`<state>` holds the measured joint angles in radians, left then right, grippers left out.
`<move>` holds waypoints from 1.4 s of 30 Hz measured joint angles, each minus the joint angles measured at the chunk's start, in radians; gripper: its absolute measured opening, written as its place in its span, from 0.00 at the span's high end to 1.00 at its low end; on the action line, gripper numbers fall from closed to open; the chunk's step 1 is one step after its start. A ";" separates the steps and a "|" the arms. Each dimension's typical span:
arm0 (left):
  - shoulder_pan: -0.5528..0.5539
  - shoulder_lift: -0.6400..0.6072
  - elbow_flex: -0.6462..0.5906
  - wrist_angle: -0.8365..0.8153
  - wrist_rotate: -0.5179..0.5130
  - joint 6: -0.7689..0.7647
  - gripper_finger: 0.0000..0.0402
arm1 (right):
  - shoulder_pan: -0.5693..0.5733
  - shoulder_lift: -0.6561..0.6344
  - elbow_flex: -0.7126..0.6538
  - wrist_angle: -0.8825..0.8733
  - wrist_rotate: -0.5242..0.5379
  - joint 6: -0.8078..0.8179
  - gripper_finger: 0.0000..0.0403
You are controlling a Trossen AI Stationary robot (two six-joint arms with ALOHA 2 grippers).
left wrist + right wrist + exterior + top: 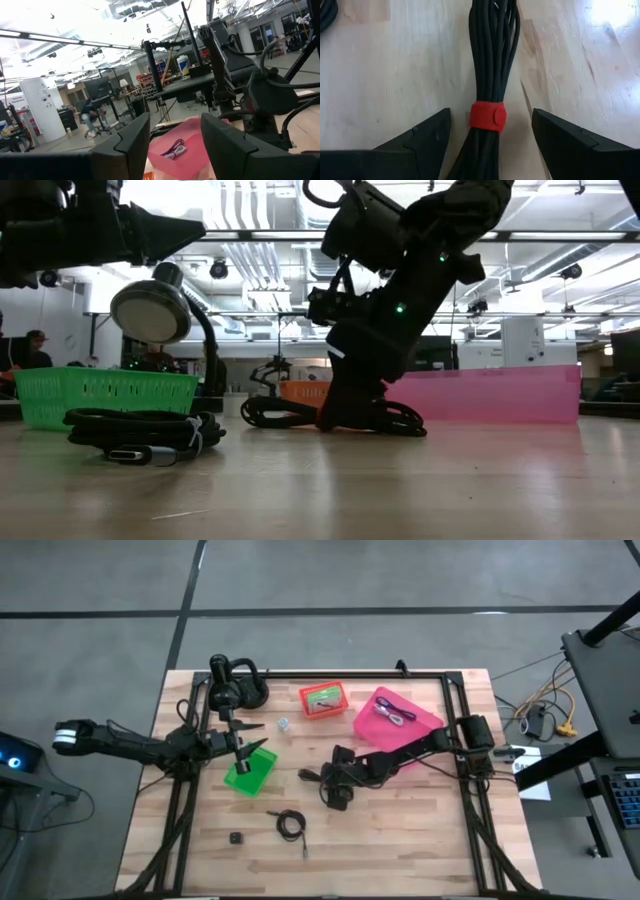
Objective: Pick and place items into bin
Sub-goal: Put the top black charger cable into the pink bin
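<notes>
A coiled black cable bundle [489, 60], tied with a red strap [488, 116], lies on the wooden table near its middle [318, 776]. My right gripper [490, 145] slants down over it, open, with one finger on each side of the strap and clear of it; the low view shows it down at the bundle [350, 412]. A second black cable coil [292, 825] and a tiny black block [236, 838] lie nearer the front edge. A tiny white piece [283, 724] lies farther back. My left gripper [254, 737] waits open above the green bin [250, 774].
A pink bin [396, 716] with a purple cable [394, 711] stands at the back right. An orange bin [323, 698] holding a green packet stands beside it. A black stand with a round head [236, 690] sits at the back left. Black frame rails [462, 790] run along both sides of the table.
</notes>
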<state>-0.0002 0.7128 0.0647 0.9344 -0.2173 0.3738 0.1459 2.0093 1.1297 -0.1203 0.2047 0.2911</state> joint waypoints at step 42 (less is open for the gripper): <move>0.000 0.000 0.000 0.001 0.000 0.000 0.60 | -0.004 -0.179 -0.010 -0.338 0.242 0.029 0.92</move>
<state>-0.0002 0.7128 0.0647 0.9351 -0.2173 0.3740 0.1421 1.8300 1.1202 -0.4587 0.4465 0.3197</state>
